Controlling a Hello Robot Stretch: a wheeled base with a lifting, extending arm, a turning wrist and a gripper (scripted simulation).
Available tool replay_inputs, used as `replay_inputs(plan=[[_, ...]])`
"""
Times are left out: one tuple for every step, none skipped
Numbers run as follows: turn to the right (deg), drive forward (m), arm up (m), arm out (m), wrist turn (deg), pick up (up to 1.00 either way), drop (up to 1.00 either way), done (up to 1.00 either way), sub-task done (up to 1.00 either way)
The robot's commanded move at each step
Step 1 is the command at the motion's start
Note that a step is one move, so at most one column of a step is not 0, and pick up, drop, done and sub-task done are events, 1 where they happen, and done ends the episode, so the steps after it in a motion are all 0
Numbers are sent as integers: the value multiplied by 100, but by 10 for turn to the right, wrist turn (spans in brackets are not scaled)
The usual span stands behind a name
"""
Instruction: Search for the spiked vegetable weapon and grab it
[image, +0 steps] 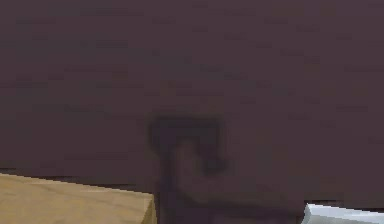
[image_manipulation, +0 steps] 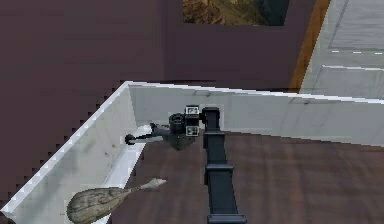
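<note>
The search is looking finished: a brown-grey oval thing with a thin handle (image_manipulation: 97, 203), probably the weapon, is lying near left on the white-walled surface (image_manipulation: 88, 152). The gripper (image_manipulation: 133, 139) is hanging farther out, holding nothing. Next it is needing to come nearer and left, onto the handle.

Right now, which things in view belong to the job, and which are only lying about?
For the job:
- claw
- brown oval thing with a thin handle, possibly the wanted weapon, though I cannot be sure

Only lying about:
- white low wall around the dark surface
- picture on the wall
- white door
- wooden top
</note>
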Motion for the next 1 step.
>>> replay_inputs(plan=[[0, 0, 0, 0, 30, 0, 0, 0, 0]])
